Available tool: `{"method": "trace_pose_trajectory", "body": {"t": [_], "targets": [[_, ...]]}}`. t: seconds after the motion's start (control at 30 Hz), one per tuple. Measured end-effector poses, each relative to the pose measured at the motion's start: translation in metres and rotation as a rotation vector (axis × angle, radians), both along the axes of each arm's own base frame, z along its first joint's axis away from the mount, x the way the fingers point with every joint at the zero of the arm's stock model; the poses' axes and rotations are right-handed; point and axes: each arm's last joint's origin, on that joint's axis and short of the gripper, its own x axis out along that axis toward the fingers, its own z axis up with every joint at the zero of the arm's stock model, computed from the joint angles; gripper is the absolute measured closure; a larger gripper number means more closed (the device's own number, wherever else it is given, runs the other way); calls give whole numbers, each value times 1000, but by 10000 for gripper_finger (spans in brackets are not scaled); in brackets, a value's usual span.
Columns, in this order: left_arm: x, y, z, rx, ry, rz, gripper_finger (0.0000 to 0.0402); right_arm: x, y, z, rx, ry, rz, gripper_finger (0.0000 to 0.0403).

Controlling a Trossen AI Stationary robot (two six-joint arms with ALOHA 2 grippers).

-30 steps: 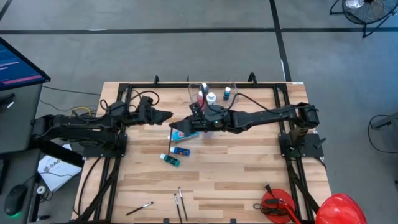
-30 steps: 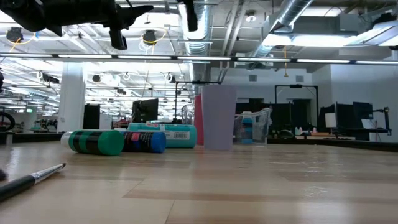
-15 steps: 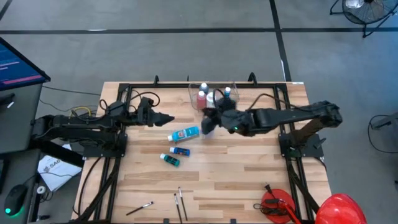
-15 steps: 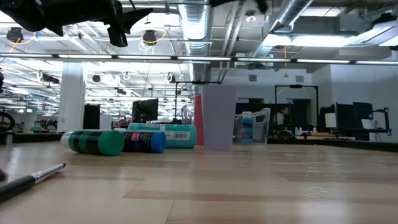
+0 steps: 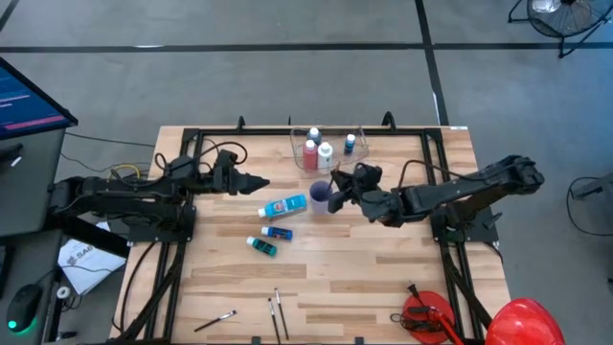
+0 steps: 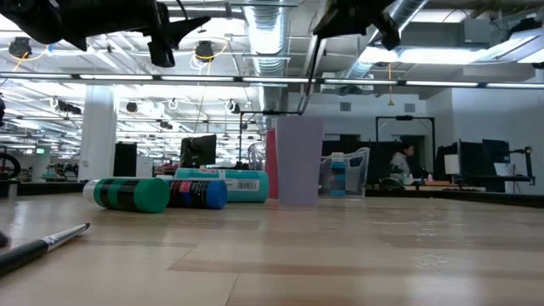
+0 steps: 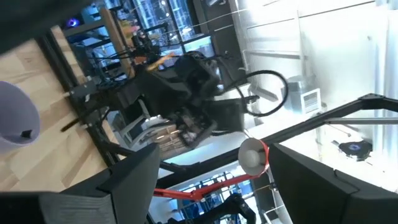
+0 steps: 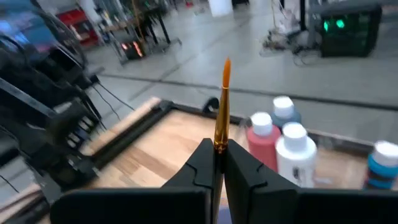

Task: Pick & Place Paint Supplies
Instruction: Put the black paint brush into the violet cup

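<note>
With bottles already in the clear plastic tub point(image 5: 329, 144) by the table's far edge, my right gripper point(image 8: 219, 163) pinches one thin orange-tipped brush point(image 8: 222, 106), my left gripper point(image 5: 257, 179) hangs open, and three tubes point(image 5: 284, 206) and several brushes point(image 5: 277, 312) are left.

The right gripper point(image 5: 337, 187) hangs above mid-tabletop, its fingers point(image 8: 205, 163) pinched together, arm stretched in from the right. The left gripper point(image 5: 259, 179) waits left of centre, jaws parted.

table point(image 5: 383, 268) | tubes point(image 5: 273, 222) | brushes point(image 5: 277, 311) | cup point(image 5: 320, 198) | tub point(image 5: 356, 144)
</note>
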Motion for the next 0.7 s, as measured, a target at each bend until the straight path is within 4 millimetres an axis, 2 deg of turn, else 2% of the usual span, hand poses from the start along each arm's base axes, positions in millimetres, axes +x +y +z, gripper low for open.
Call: {"method": "trace_pose_trajectory", "body": {"t": [0.23, 0.57, 0.7], "targets": [[6, 1, -9, -25, 60, -3, 110, 4, -7, -8, -82, 52, -22, 397], [12, 2, -15, -44, 92, -10, 110, 31, -12, -53, -57, 162, -20, 395], [12, 2, -15, -44, 92, -10, 110, 35, -12, -62, -34, 159, -23, 371]]}}
